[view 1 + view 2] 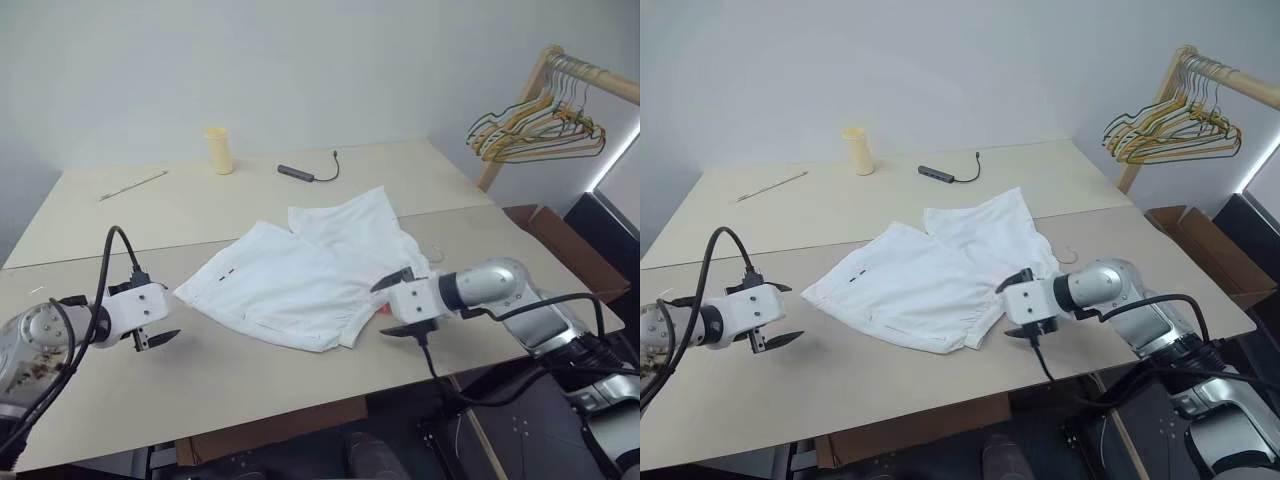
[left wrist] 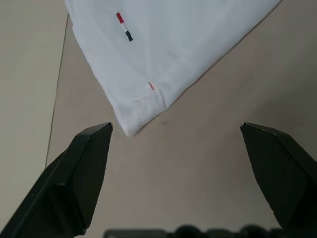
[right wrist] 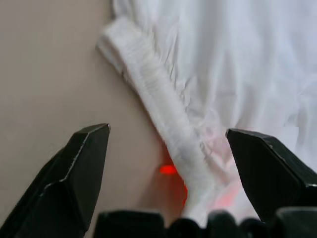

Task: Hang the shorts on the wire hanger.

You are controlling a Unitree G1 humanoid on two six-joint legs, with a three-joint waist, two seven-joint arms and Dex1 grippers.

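Beige table (image 1: 250,380) against a plain grey-white wall, wooden rack (image 1: 545,75) at the far right with a bunch of yellow, green and orange hangers (image 1: 540,125). Cardboard box (image 1: 565,245) beside the table's right edge, partly cut off by that edge. Far side of the table: yellow cup (image 1: 218,150), dark adapter with cable (image 1: 300,172), thin stick (image 1: 133,184).

Shorts (image 1: 300,270) lie flat mid-table, crumpled, waistband toward the right gripper. Small red and black mark visible near the left-hand hem; pink-red glow at the waistband in the right wrist view. Single dark wire hanger: can't make it out for certain; only a faint thin curl on the table just right of the shorts.

Left gripper (image 1: 155,335) sits low over the table, angled down toward the shorts' near-left corner, fingers spread wide, empty, just short of the fabric. Right gripper (image 1: 402,305) comes in from the right, angled down and pointing left at the waistband, fingers wide apart, holding nothing; the waistband runs between them in the wrist view, contact unclear.
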